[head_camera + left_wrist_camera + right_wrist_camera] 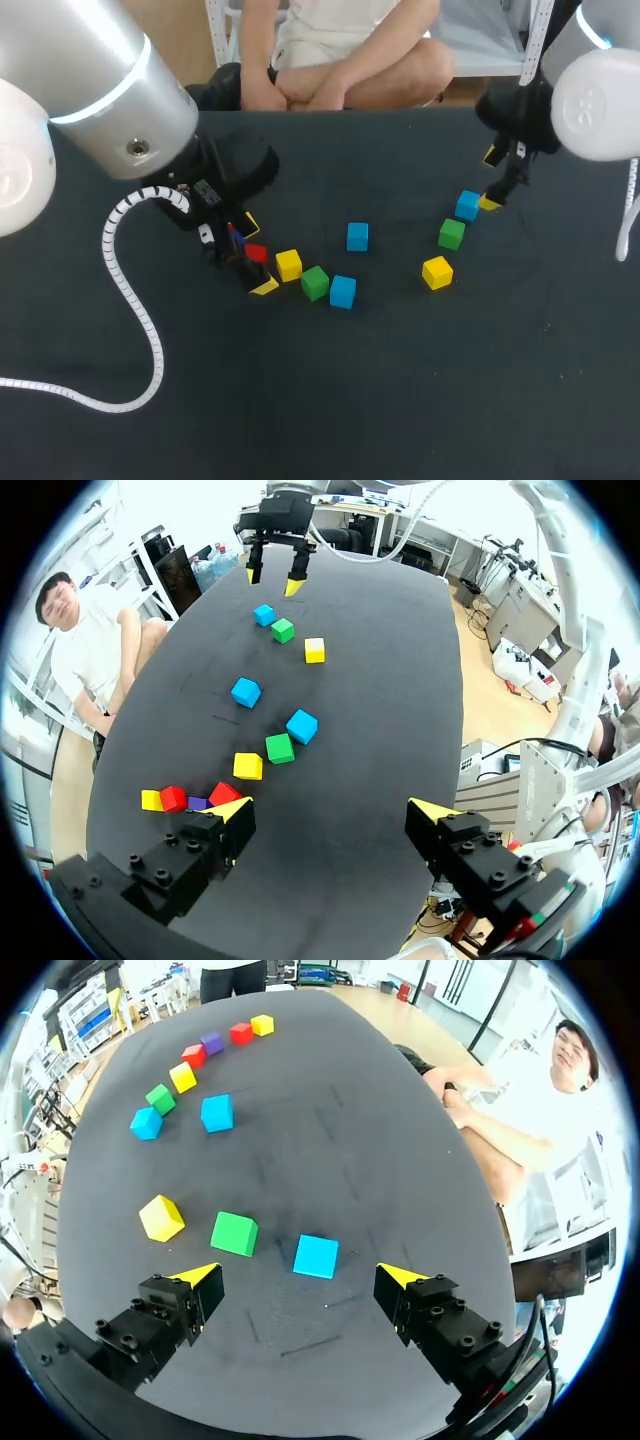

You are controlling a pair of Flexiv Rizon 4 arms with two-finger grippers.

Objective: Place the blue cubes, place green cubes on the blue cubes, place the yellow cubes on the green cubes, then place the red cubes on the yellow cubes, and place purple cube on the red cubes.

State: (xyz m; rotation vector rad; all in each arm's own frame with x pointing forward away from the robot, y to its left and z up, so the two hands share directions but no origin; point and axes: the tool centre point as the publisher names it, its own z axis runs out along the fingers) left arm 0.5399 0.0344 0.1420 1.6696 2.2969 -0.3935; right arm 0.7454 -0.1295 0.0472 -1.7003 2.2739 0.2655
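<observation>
The right gripper (300, 1278) hovers over the black table (400, 1140) with its fingers spread wide and empty. A blue cube (316, 1256) lies just ahead of the gap between them. A green cube (234, 1233) and a yellow cube (161, 1217) lie ahead of one finger. The left gripper (335, 815) is also spread and empty, with a red cube (224, 793) just beside one fingertip and a purple cube (197, 803) next to it.

- From my remote station I see one dark, matte desk (450, 400) filling the head view from edge to edge.
- Faint scuff lines (310, 1344) mark its top near the far right corner.
</observation>
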